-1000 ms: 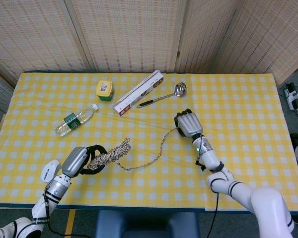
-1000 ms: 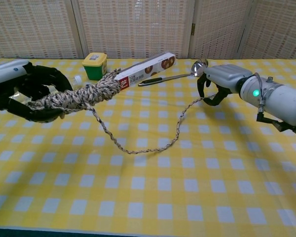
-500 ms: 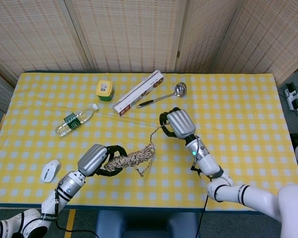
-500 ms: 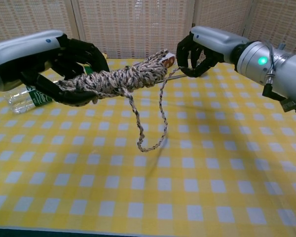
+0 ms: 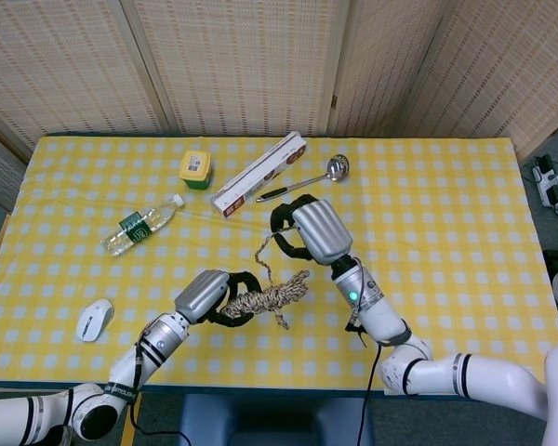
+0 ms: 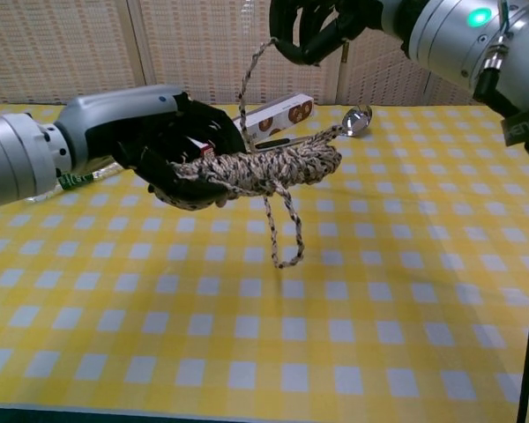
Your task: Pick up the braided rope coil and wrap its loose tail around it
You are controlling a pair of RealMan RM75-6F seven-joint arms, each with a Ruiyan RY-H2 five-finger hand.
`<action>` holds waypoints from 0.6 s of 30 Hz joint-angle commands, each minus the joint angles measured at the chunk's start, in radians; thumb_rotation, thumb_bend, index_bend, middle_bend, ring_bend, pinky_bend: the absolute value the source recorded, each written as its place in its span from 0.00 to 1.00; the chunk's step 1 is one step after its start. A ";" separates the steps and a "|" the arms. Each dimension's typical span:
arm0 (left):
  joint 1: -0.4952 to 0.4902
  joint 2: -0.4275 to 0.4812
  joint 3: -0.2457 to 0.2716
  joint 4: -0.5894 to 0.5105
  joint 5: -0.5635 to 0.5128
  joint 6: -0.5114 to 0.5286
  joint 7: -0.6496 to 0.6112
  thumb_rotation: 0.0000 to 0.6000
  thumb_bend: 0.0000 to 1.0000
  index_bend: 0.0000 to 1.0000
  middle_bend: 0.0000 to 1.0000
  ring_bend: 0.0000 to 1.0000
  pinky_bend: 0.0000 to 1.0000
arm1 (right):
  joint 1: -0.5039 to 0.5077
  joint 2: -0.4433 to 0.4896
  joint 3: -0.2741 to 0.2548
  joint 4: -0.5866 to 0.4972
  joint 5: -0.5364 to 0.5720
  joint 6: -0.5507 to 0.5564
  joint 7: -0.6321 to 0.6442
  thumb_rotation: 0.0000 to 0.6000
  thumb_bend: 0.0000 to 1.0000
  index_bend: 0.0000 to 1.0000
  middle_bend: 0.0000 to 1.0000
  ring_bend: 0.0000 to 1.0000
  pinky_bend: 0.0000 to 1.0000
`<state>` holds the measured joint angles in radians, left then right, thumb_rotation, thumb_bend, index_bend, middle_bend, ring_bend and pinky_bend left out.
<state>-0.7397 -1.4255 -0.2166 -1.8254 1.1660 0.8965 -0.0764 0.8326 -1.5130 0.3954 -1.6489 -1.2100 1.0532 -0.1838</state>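
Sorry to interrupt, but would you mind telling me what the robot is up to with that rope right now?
It is bundling up a braided rope coil. The left hand holds the coil in the air above the yellow checked table, and the right hand holds the loose tail up above it. A loop of slack hangs beneath the coil. No turn of the tail looks laid around the coil yet. A bottle, a mouse, a box and a ladle lie untouched.

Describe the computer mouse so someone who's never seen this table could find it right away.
Start at the yellow checked table and go to its front left corner, near the robot's left arm. The white computer mouse lies there alone, below the water bottle. It is the only smooth, white, rounded thing on the cloth.
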 commanded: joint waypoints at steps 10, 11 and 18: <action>-0.042 -0.067 -0.081 0.070 -0.327 -0.036 -0.033 1.00 0.64 0.72 0.73 0.70 0.79 | -0.068 0.099 -0.064 -0.141 -0.120 0.063 0.105 1.00 0.51 0.75 0.56 0.53 0.37; -0.038 -0.072 -0.092 0.075 -0.354 -0.028 -0.047 1.00 0.64 0.72 0.73 0.70 0.79 | -0.076 0.110 -0.074 -0.156 -0.134 0.062 0.129 1.00 0.51 0.75 0.56 0.53 0.37; -0.001 -0.095 -0.173 0.098 -0.451 -0.007 -0.184 1.00 0.65 0.72 0.73 0.70 0.79 | -0.113 0.164 -0.165 -0.200 -0.224 0.029 0.267 1.00 0.51 0.75 0.56 0.53 0.37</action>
<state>-0.7590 -1.5099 -0.3581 -1.7372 0.7448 0.8746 -0.2173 0.7359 -1.3669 0.2629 -1.8374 -1.4021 1.0929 0.0533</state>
